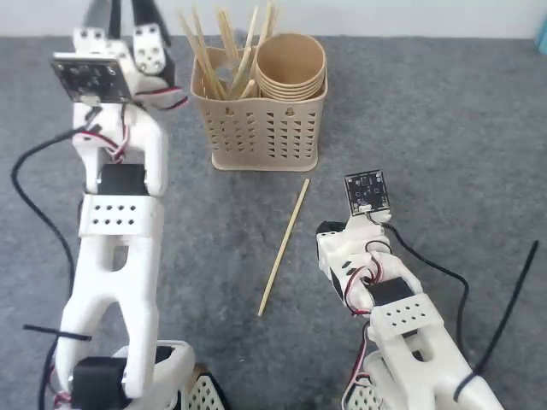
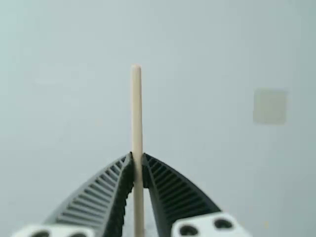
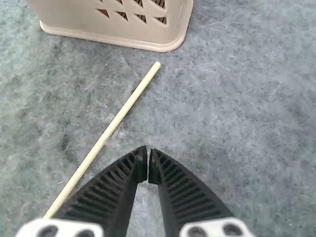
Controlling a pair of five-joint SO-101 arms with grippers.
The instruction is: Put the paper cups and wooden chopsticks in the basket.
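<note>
Left gripper [image 2: 138, 160] pinches a chopstick [image 2: 137, 113], apparently raised beside the basket [image 1: 256, 128]; right gripper [image 3: 147, 165], jaws closed and empty, hovers just beside a second chopstick [image 3: 111, 128] on the carpet [image 3: 247, 98].

- Grey carpet-like table cover [image 1: 461, 128]: a fuzzy, mottled mat that runs across the high view from 3 o'clock through 6 to 9 o'clock. Its nap shows close up in the right wrist view [image 3: 247, 98].
- Pale wall [image 1: 385, 15]: a thin plain band along the mat's far edge at 12 o'clock.
- Faint square patch [image 2: 270, 105]: slightly darker than the wall around it.
- Light blue sliver [image 1: 542, 36]: at 2 o'clock, too small to identify.
</note>
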